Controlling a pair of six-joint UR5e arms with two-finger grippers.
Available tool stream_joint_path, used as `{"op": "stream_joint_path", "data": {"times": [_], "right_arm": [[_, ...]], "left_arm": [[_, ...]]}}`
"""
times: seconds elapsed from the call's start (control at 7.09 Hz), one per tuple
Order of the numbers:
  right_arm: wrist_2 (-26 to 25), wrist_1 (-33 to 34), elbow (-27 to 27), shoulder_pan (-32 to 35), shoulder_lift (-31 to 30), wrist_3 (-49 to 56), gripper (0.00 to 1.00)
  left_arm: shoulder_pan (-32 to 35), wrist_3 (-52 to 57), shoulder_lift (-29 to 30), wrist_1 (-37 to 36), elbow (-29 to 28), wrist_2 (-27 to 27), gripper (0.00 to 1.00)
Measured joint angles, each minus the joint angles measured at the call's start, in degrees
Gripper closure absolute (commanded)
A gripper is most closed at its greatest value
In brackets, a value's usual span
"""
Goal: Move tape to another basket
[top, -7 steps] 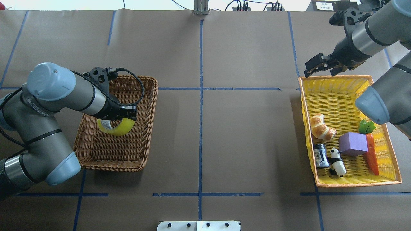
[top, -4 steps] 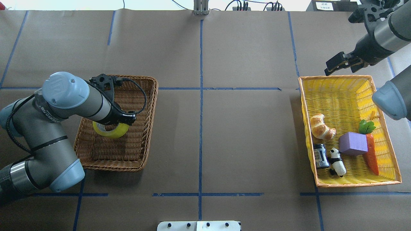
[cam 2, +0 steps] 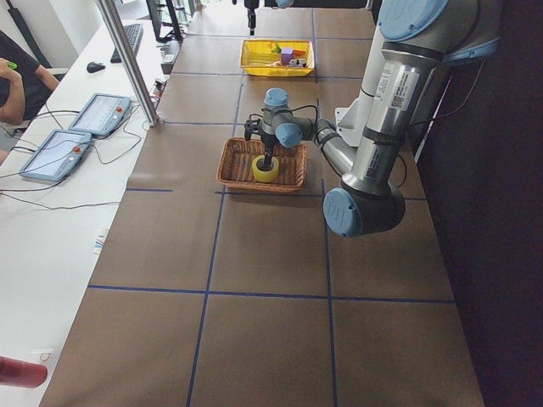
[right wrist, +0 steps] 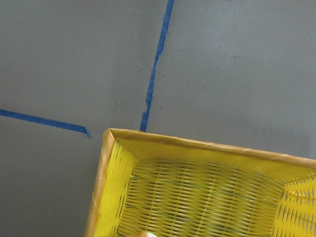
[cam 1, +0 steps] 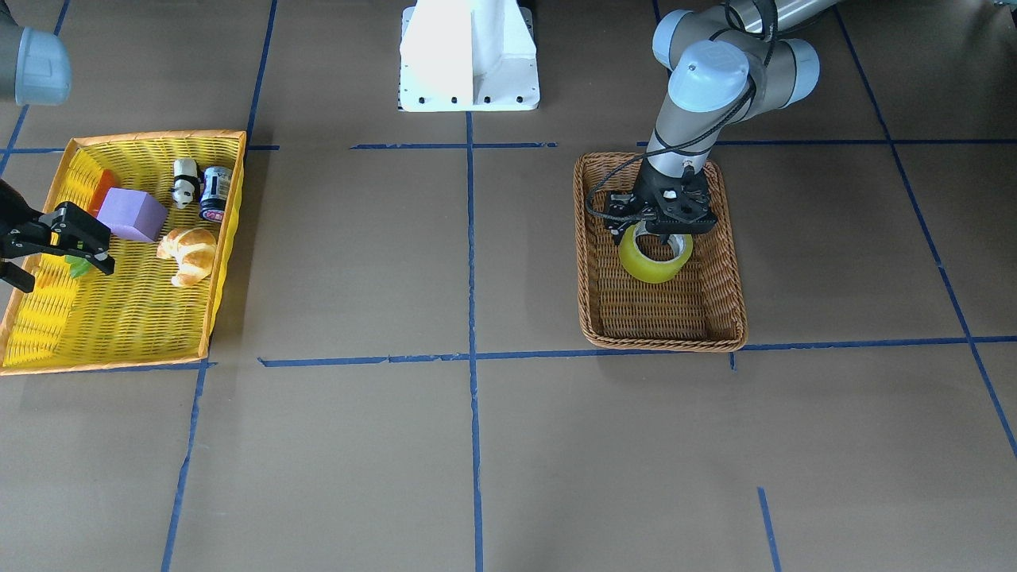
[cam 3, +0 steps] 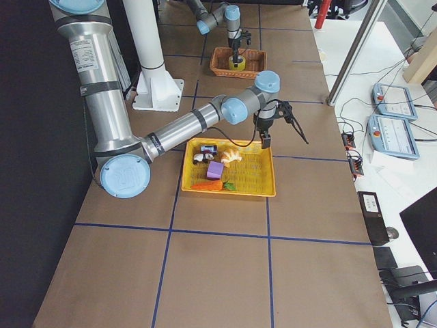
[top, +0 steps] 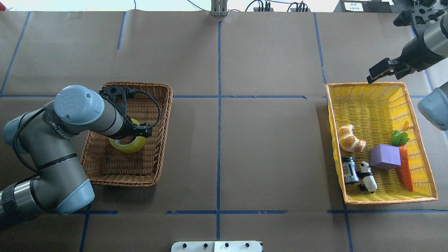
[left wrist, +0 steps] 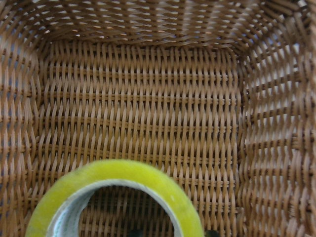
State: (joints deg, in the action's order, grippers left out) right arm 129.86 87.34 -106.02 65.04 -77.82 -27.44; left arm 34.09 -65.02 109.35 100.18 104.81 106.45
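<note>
The yellow tape roll (top: 130, 145) sits tilted low inside the brown wicker basket (top: 164, 140), near its middle. My left gripper (top: 136, 132) reaches down onto the roll and is opening to let it go. In the front view the tape (cam 1: 653, 266) lies under the fingers (cam 1: 636, 225), inside the basket (cam 1: 727, 262). The left wrist view shows the roll's yellow arc (left wrist: 123, 173) close up over the woven floor. My right gripper (top: 381, 74) is open and empty, above the far edge of the yellow tray (top: 367, 85).
The yellow, orange-rimmed tray (cam 1: 222, 262) holds a croissant (top: 350, 138), a purple cube (top: 385, 156), a toy carrot (top: 405, 168), a small can (top: 349, 169) and a panda figure (top: 367, 176). Blue tape lines cross the brown table. The white robot base (cam 1: 469, 56) stands mid-edge.
My left arm has swung and brought the tape lower into the wicker basket, and the gripper is now letting it go. My right arm has pulled back to the right along the yellow tray's far edge.
</note>
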Motion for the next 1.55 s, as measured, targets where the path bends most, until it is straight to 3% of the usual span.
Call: {"op": "stream_joint_path", "data": {"times": [0.28,0.85,1.27,1.55], "right_arm": [[0.06,0.02,0.24,1.84,-2.19,4.91,0.0],[0.14,2.61,0.54,8.73,-9.04,19.75,0.0],[3.86,2.68,1.45,16.09,-16.78,24.31,0.0],[6.03,2.44,4.05,20.45,-19.01,28.4,0.0]], "left_arm": [[3.35,9.61,0.04,-10.09,5.15,2.05,0.0],[23.19,33.32,-7.19,-14.41,7.71,19.3,0.0],[37.88,52.37,-11.97,-13.85,-0.69,29.2,0.0],[44.5,61.5,-12.28,-13.72,-7.79,31.12,0.0]]}}
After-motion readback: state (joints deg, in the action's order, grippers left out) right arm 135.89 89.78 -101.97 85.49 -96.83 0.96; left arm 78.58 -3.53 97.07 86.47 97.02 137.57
